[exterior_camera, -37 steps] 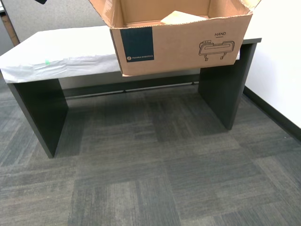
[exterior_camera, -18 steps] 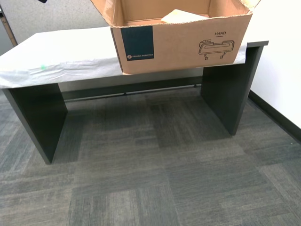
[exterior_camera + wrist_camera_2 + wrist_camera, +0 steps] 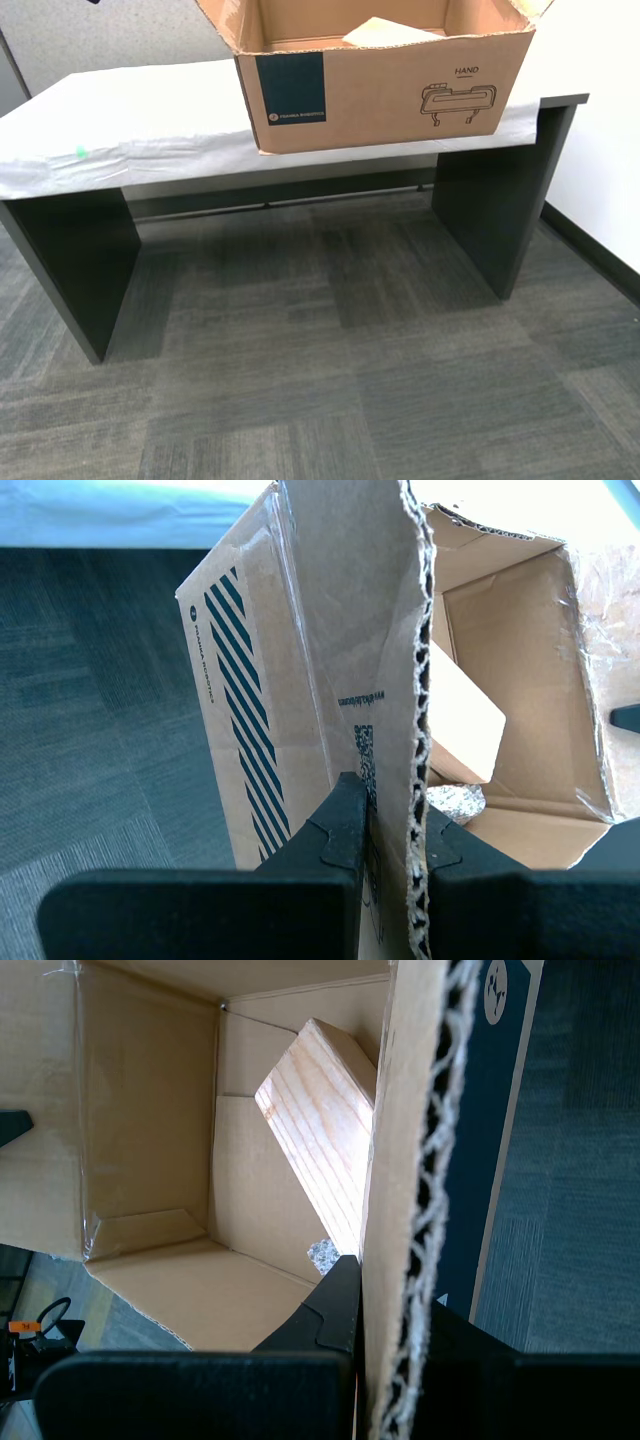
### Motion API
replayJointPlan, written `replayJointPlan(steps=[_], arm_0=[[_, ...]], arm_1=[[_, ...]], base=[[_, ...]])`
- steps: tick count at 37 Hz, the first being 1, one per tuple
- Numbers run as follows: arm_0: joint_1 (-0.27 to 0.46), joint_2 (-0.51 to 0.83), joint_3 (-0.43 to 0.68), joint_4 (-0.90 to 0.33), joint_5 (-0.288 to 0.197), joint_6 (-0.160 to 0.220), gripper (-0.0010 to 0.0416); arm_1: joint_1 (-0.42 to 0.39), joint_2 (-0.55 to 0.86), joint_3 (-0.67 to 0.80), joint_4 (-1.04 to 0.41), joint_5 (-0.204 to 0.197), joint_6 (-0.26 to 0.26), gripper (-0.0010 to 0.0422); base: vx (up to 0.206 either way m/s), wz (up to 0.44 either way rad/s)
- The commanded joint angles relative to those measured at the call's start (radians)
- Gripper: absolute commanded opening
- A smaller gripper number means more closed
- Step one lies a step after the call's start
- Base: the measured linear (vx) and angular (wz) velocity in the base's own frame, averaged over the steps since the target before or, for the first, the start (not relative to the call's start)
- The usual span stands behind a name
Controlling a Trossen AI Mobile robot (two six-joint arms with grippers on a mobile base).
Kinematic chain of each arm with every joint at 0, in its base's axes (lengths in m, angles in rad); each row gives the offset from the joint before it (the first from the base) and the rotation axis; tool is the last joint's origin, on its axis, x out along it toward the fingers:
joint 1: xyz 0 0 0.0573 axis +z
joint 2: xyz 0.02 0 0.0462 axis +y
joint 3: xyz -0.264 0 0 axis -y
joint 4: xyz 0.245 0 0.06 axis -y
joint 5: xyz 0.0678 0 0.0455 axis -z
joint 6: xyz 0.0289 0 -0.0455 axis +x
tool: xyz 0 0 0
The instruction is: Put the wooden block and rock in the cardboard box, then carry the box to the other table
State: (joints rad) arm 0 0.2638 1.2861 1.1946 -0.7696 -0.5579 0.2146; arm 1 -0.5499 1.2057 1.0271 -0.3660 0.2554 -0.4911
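Closest to each wrist camera, my first gripper (image 3: 385, 1335) pinches one wall of the cardboard box (image 3: 380, 95), and my second gripper (image 3: 392, 852) pinches the opposite wall. Inside the box, the wooden block (image 3: 325, 1130) leans tilted against a wall, with the rock (image 3: 452, 803) at its foot. Beyond and beneath, the other table (image 3: 150, 120), under its white sheet, stands on grey carpet (image 3: 320, 360).

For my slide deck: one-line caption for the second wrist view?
Second pincer clamps the cardboard box wall; wooden block inside.
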Motion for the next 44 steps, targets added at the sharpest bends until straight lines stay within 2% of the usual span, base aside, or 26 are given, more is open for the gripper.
replayJointPlan(steps=[1, 44], arm_0=[[0.001, -0.001, 0.002, 0.009, -0.016, 0.003, 0.0], [0.001, -0.001, 0.002, 0.003, -0.016, 0.003, 0.0]], arm_1=[[-0.001, -0.001, 0.002, 0.009, 0.014, 0.002, 0.0], [-0.002, 0.0, 0.002, 0.031, 0.016, 0.005, -0.0001]], base=[[0.134, 0.117], [0.13, 0.123]])
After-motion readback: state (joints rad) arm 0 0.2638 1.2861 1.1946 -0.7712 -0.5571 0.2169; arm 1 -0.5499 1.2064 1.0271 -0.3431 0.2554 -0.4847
